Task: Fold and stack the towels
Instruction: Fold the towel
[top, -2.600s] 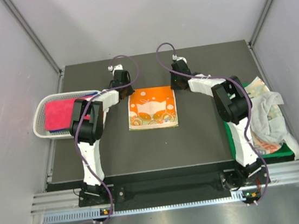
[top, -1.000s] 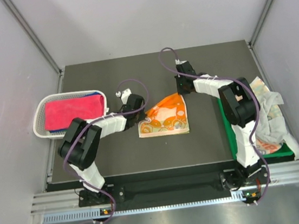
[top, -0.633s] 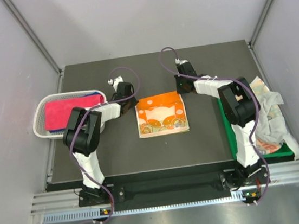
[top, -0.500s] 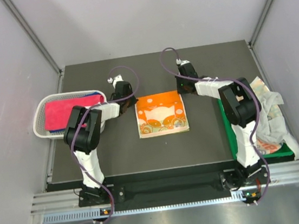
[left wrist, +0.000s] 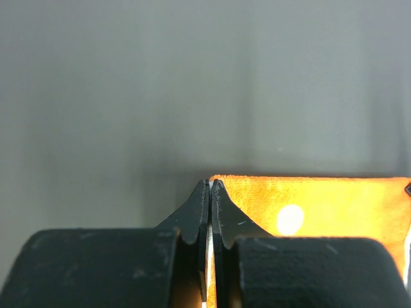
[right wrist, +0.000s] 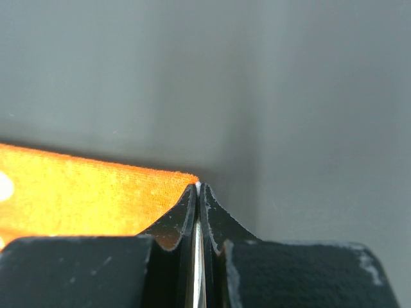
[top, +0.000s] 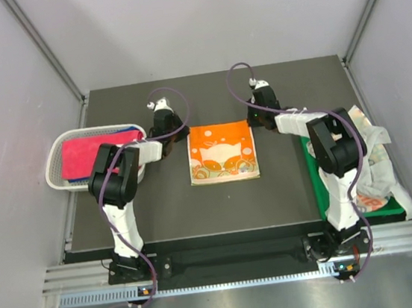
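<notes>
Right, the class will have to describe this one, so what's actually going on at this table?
Two robot arms are working on an orange towel with white dots, which lies spread flat in the middle of the dark table. The left gripper is shut on its far left corner and the right gripper on its far right corner. A pink towel lies in the white basket on the left. A crumpled pile of towels sits on the green tray.
</notes>
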Controlling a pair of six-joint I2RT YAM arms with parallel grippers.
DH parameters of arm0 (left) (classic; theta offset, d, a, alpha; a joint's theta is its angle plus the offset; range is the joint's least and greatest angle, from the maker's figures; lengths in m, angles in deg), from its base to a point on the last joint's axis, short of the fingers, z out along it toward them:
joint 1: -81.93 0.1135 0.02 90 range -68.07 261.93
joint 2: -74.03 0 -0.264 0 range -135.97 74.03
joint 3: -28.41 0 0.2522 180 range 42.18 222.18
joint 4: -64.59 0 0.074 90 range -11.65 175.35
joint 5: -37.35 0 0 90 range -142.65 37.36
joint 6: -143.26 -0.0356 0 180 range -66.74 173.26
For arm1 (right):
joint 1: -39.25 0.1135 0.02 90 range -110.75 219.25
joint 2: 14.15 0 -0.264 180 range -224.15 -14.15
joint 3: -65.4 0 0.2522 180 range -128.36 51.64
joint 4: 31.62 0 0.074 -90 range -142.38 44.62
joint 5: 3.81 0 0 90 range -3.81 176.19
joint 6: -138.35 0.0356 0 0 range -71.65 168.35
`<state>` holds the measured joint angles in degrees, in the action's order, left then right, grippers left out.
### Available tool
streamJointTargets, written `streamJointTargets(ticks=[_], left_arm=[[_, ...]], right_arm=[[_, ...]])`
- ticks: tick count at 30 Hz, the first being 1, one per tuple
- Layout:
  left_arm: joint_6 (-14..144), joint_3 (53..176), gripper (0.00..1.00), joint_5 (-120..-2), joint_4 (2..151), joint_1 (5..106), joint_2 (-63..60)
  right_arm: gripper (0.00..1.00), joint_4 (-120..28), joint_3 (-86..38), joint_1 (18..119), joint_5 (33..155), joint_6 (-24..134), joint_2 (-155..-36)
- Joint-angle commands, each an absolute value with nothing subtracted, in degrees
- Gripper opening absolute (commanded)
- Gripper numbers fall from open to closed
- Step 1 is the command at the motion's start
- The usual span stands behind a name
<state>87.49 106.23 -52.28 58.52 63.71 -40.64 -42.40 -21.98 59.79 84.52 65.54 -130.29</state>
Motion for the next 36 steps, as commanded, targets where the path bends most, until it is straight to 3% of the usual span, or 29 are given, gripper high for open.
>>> streamJointTargets(ticks=[1, 20, 36], left_arm=[[86.7, 105.4, 0.00, -54.8, 50.7, 64.5, -37.2], [88.2, 90.5, 0.00, -63.7, 36.0, 65.3, -27.0], [91.4, 76.8, 0.00, -68.7, 34.5, 64.9, -17.8]], right_arm=[[0.00, -36.8, -21.7, 58.8, 85.4, 66.0, -125.1], [0.00, -26.6, -4.6, 58.7, 88.2, 68.5, -111.5], [0.00, -22.5, 11.8, 59.6, 92.6, 73.7, -100.3]])
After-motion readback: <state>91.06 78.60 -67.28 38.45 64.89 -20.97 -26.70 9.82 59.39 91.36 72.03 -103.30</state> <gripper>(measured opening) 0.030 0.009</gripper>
